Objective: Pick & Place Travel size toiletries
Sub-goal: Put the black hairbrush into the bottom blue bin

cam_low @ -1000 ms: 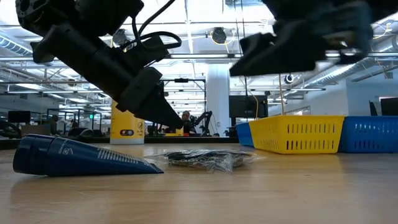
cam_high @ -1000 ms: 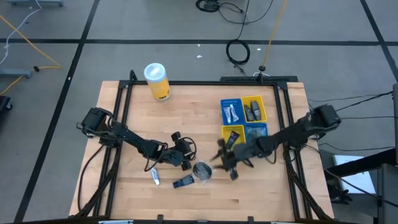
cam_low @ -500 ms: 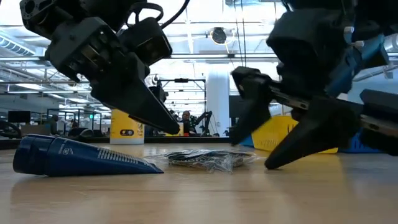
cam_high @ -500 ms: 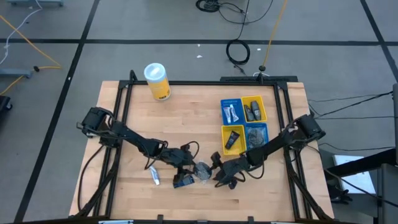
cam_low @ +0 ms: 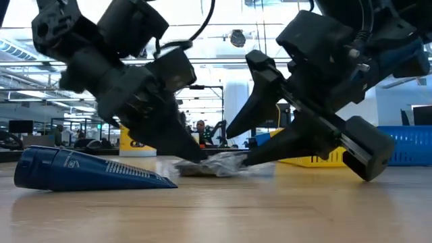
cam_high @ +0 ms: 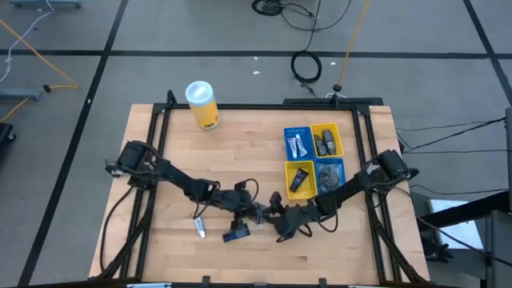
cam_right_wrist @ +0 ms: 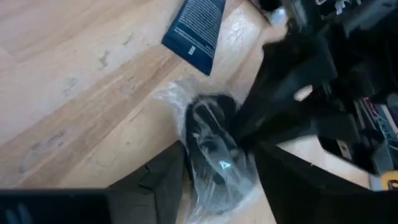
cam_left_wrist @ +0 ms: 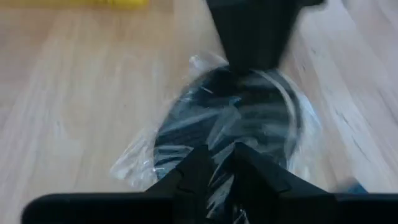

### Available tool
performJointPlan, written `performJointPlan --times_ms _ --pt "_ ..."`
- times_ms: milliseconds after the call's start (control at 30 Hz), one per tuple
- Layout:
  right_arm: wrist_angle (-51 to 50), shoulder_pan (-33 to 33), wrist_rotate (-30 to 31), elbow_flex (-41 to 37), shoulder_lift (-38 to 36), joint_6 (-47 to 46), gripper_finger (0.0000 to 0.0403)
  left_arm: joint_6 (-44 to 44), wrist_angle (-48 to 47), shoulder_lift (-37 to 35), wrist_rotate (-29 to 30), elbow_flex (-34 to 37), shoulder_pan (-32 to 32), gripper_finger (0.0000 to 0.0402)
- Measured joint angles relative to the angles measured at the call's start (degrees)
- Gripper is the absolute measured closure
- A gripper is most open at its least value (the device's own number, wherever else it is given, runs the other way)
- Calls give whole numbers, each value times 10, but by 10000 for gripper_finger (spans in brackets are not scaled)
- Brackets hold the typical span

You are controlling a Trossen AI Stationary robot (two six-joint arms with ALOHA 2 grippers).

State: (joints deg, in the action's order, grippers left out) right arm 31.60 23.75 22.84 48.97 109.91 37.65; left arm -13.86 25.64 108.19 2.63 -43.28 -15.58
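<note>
Toiletry pouch (cam_left_wrist: 239,134), a flat dark disc in crinkly clear wrap, lies mid-table between both grippers. Left gripper (cam_left_wrist: 217,163) has its fingers nearly closed, pinching the wrap's edge, though how firm the hold is I cannot tell. Right gripper (cam_right_wrist: 214,162) straddles the pouch, fingers spread, gripping nothing. It looks light, soft and slippery; the disc's rim seems safer than loose film.

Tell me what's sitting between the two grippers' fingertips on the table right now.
The clear-wrapped round pouch lies between the left gripper and the right gripper, as the low view shows.
</note>
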Motion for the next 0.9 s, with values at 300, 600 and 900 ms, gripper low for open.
performJointPlan --times_ms 300,600,900 --pt "-6 4 11 0 -6 -19 320 5 11 -2 -11 1 3 354" --pt "-48 23 21 -1 -64 -67 392 -9 -101 -93 4 2 4 357" --pt "-285 40 10 10 -248 -204 399 -30 -157 -135 176 2 -20 357"
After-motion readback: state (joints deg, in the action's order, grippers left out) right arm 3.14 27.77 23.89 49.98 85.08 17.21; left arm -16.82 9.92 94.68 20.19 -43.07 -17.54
